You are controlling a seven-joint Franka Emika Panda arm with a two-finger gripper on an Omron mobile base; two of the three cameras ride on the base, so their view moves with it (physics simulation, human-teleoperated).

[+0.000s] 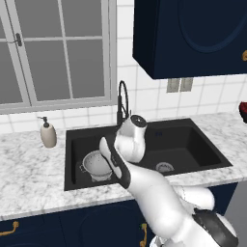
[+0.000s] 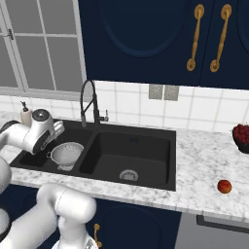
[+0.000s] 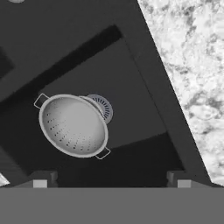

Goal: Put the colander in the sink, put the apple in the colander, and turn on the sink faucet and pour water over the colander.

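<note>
Fingers [image 3: 40, 180] spread wide, empty | colander [image 3: 73, 125] sits in sink [image 2: 160, 160]; step one looks done | next: fetch apple [image 2: 224, 186]

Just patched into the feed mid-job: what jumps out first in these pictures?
The silvery colander sits in the left basin of the black sink, partly over its drain, with the open hand poised above it, holding nothing. The red apple lies alone on the marble counter to the right of the sink, well apart from the colander. The black gooseneck faucet rises behind the divider between the basins.
</note>
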